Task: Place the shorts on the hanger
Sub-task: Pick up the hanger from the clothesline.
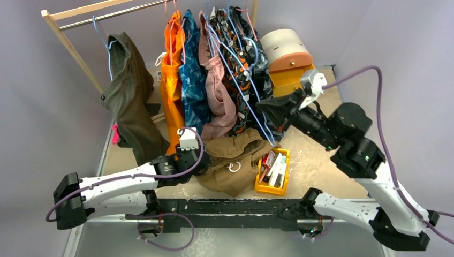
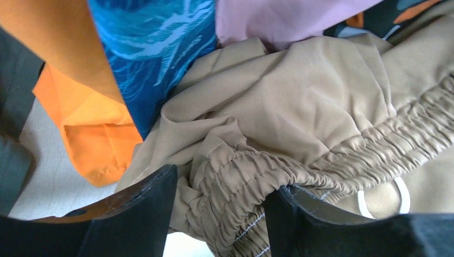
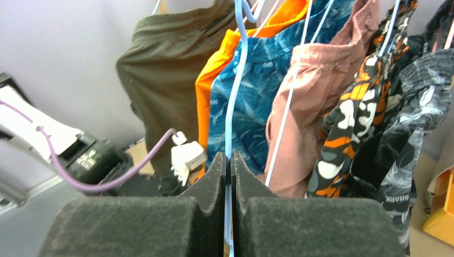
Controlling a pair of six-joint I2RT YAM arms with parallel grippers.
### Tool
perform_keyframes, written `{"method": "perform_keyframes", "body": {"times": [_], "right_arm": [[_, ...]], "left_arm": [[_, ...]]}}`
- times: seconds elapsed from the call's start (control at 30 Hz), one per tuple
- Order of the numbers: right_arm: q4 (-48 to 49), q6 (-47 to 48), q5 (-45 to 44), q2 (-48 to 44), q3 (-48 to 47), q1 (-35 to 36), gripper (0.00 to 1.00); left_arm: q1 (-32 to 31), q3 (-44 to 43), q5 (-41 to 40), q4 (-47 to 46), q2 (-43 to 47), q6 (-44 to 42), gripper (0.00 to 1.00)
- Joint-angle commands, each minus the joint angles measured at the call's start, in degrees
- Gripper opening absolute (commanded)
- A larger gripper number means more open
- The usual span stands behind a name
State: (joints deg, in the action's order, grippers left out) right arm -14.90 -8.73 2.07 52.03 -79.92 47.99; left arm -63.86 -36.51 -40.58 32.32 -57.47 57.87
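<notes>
**One gripper loaded: shorts low, hanger high**

Only the right arm was holding something. The left gripper [image 2: 222, 184] had the gathered elastic waistband of the tan shorts [image 2: 300, 91] between its open black fingers [image 2: 134, 219]. Only the left wrist view showed that, with a loop of white drawstring [image 2: 401, 195] just to its right. From overhead the wrist hid the contact, but the shorts could be seen lying in a heap on the near middle of the table [image 1: 316, 160], under the hanging clothes.

The right gripper [image 3: 229, 166], high at the right of the rack [image 1: 69, 32], had its dark pads [image 3: 209, 187] pressed almost together on the thin wire of the light-blue hanger [image 3: 234, 96]. That grip was plain in the right wrist view. The overhead view showed only thin blue wires slanting down from the rail to the gripper's tip.

Beyond the hanger hung an olive-green garment [image 1: 128, 96], orange shorts [image 1: 171, 75], a blue patterned piece [image 1: 193, 80], a pink piece [image 1: 214, 91] and dark patterned clothes [image 1: 241, 64]. A yellow bin [image 1: 260, 182] of small items sat just right of the tan shorts.

The tabletop was pale tan and scuffed. Plain lilac-grey walls closed in the left, far and right sides.
</notes>
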Motion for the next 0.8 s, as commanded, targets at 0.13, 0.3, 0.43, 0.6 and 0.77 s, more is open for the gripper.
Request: {"method": "perform_keyframes", "body": {"times": [0.13, 0.3, 0.43, 0.6, 0.77], "right_arm": [[-5.41, 0.00, 5.61, -7.68, 4.33, 0.15, 0.00], [-7.17, -0.30, 4.28, -10.53, 6.72, 0.13, 0.00], [-8.24, -0.30, 4.00, -11.39, 7.93, 0.18, 0.00], [-10.13, -0.31, 3.34, -12.09, 8.29, 0.18, 0.00], [-11.74, -0.28, 1.26, -12.74, 7.80, 0.18, 0.00]], "left_arm": [[0.14, -7.92, 7.11, 0.61, 0.76, -7.33, 0.64], [0.13, -12.21, 7.75, 3.45, 1.75, -9.96, 0.68], [0.14, -14.96, 7.17, 5.88, 2.76, -10.63, 0.70], [0.14, -18.39, 7.34, 8.88, 5.09, -11.52, 0.72], [0.18, -21.86, 11.75, 10.42, 7.33, -13.60, 0.75]]}}
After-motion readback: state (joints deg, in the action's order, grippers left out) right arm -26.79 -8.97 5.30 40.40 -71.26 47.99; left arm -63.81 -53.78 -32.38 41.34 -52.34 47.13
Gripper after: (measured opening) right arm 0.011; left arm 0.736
